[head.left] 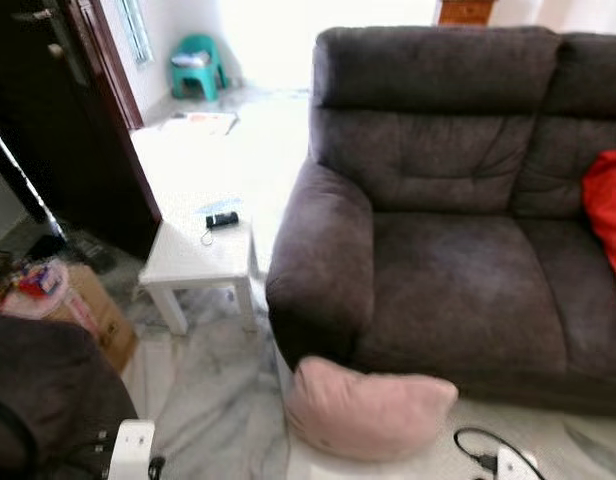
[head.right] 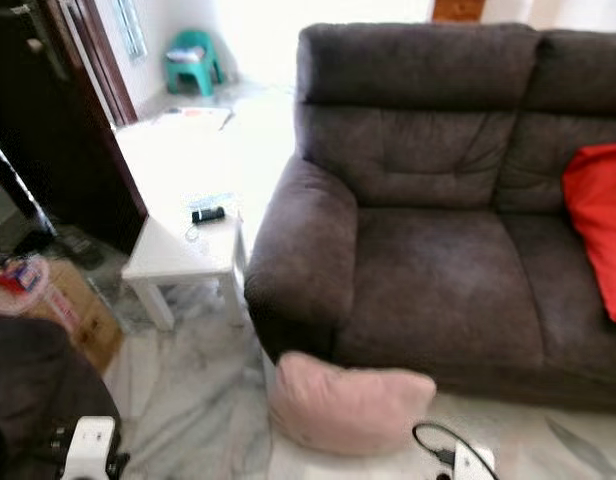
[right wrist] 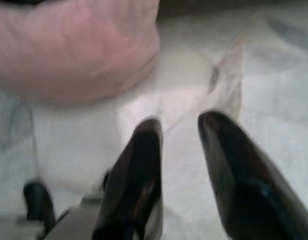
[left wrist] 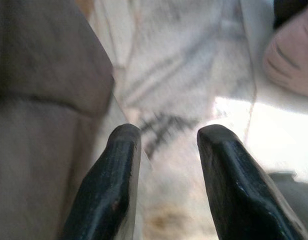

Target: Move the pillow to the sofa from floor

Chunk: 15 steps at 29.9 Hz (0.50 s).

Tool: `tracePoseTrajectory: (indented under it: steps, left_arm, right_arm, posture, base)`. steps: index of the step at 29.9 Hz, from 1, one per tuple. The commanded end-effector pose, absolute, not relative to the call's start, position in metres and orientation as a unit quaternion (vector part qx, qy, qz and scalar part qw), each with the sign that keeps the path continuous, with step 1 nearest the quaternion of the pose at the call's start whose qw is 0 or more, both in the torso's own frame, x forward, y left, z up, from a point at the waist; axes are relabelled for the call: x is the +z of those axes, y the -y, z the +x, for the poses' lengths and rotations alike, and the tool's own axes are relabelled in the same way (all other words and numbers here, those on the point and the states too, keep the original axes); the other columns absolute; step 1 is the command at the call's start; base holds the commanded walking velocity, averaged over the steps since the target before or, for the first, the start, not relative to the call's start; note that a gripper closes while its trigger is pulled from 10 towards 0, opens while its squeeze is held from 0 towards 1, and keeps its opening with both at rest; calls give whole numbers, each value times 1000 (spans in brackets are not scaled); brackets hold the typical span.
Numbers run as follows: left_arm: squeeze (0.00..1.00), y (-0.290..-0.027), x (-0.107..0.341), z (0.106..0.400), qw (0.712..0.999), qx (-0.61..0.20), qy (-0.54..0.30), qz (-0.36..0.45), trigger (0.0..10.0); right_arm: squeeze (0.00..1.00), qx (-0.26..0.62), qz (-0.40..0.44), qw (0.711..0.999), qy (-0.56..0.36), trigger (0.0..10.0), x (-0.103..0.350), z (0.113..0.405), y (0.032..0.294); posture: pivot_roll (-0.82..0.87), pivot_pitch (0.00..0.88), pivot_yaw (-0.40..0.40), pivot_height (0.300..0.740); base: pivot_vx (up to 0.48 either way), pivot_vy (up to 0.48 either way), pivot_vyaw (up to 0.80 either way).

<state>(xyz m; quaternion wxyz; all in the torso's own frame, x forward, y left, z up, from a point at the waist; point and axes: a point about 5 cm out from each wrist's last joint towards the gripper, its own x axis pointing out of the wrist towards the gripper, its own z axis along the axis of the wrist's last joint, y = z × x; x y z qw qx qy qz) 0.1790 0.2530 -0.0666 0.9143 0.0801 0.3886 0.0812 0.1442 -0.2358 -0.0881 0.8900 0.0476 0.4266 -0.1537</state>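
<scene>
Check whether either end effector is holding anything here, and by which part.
Nothing is held. The left end effector and right end effector are open over bare floor; the pink pillow lies ungripped against the sofa.

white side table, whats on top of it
On the white side table lies a small black device with a thin cord, and a pale blue flat item just behind it. What the device is cannot be told.

Grey-veined marble floor (head.left: pixel 213 400), a white side table (head.left: pixel 198 250) by a dark doorframe (head.left: pixel 113 110), bright daylight beyond, teal stool (head.left: pixel 198 65).
</scene>
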Motion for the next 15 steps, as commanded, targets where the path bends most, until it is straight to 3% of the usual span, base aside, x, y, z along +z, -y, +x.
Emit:
tracePoseTrajectory:
  steps: [1, 6, 11, 15]
  left_arm:
    - [0, -253, -68, 176, 912, 77, -395, 83, 10000]
    - [0, -253, -68, 177, 913, 79, -392, 75, 10000]
    - [0, -251, -67, 180, 916, 78, -388, 72, 10000]
    - [0, -250, -66, 181, 917, 78, -386, 69, 10000]
  right_arm:
    - [0, -157, 48, 892, -421, 10000, -87, 146, 237]
    - [0, -158, 51, 892, -421, 10000, -87, 146, 237]
    - [0, -156, 51, 893, -420, 10000, -87, 146, 237]
    - [0, -155, 50, 893, -419, 10000, -86, 148, 237]
  posture:
    - [119, 21, 7, 740]
    - [120, 22, 6, 740]
    - [119, 21, 5, 740]
    - [119, 21, 2, 740]
  base:
    - [0, 0, 0]
    - [0, 0, 0]
    - [0, 0, -758]
    - [0, 0, 0]
